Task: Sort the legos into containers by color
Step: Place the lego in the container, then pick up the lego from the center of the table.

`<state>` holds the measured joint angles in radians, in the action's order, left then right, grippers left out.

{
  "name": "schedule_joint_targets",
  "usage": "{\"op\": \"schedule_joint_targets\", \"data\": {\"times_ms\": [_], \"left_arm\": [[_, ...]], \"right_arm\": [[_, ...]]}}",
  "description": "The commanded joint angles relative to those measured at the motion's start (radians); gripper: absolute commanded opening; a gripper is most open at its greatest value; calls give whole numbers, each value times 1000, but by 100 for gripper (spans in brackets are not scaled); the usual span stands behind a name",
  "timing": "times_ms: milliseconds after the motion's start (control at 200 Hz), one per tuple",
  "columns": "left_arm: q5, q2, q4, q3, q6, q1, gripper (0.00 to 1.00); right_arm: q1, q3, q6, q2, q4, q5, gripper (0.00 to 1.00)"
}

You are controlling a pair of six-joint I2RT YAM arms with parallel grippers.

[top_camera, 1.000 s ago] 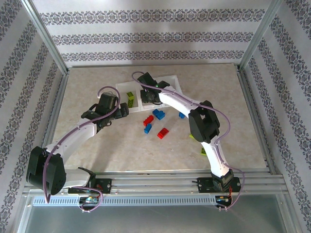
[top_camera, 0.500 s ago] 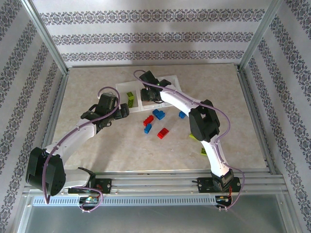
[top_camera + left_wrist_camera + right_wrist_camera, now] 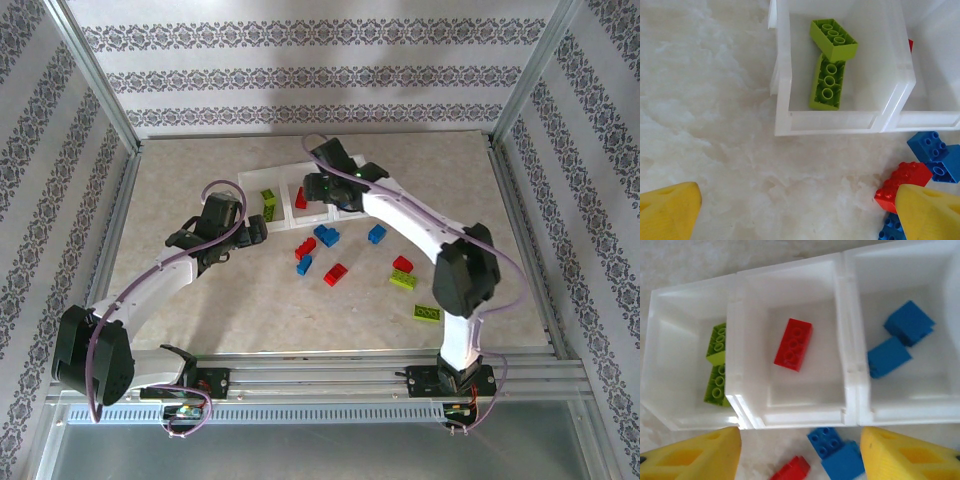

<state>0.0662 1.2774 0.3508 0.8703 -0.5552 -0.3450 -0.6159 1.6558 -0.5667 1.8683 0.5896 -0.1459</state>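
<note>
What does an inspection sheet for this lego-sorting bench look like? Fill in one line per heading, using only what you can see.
Surface: pale marbled table, flat.
Job's things: the tray holds two green bricks in one end bin, a red brick in the middle bin and two blue bricks in the other end bin. Loose bricks in all three colours lie on the table in front of it.
Clutter: nothing seen.
Grippers: left gripper open and empty, near the green bin. Right gripper open and empty, above the tray's near edge.
Cables: a purple cable loops along each arm.
Surroundings: patterned walls, metal frame.
</note>
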Motion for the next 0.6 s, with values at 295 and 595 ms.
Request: {"op": "schedule_joint_targets", "data": {"times_ms": [295,595], "left_arm": [[-13,-34,-26,-26,-20,1,100],[-17,-22,-29,-23,-25,1,100]], "right_arm": [[121,-344,-149,-166,19,-24,79],[181,-401,-186,-122,37,-3,82]]}}
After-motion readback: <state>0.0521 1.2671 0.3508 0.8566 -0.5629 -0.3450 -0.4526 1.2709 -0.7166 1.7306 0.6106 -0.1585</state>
